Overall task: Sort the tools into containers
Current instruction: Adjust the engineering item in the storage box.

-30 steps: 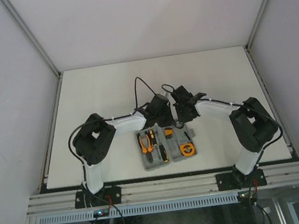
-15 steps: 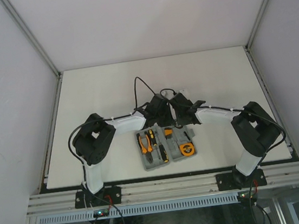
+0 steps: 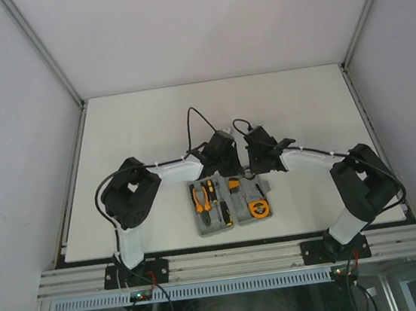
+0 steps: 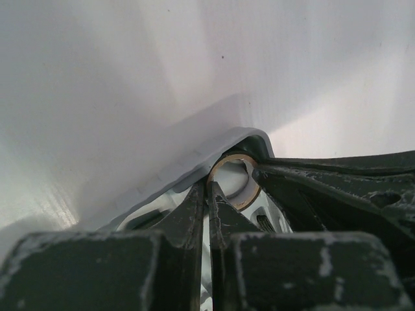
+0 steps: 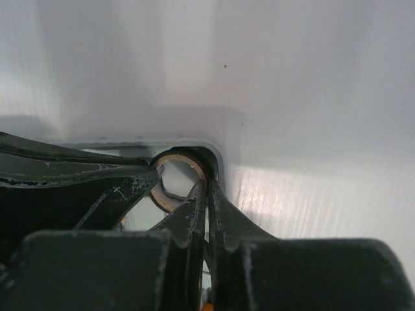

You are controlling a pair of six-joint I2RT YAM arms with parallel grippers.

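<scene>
Left wrist view puts the left gripper (image 4: 209, 188) with its two black, scuffed fingers drawn together to a thin slit. Its tips sit at the rim of a thin tan ring (image 4: 227, 159) that lies just ahead and to their right. Whether they pinch that rim or only rest against it I cannot tell. In the right wrist view the right gripper (image 5: 206, 184) is fully closed and pinches the ring's rim. The same ring lies just ahead and to the left of its tips.

So the ring sits between the two grippers, which come at it from opposite sides and nearly touch each other. It stands tilted, its opening facing the cameras, and I judge neither arm clearly nearer. It is probably a roll of black tape.

Behind the ring curves the rounded corner of the grey case (image 4: 188, 165), smooth matt moulded plastic. From above, the case lies open and flat on the white desk (image 3: 152, 132), its long axis running left to right, with both grippers at its far edge.

- **Left half:** holds the orange-handled pliers (image 3: 201, 202) and the yellow-and-black screwdrivers (image 3: 217, 200), lying near to far.
- **Right half:** holds the hex-key set (image 3: 236, 185) and the round tape measure (image 3: 260, 208).
</scene>
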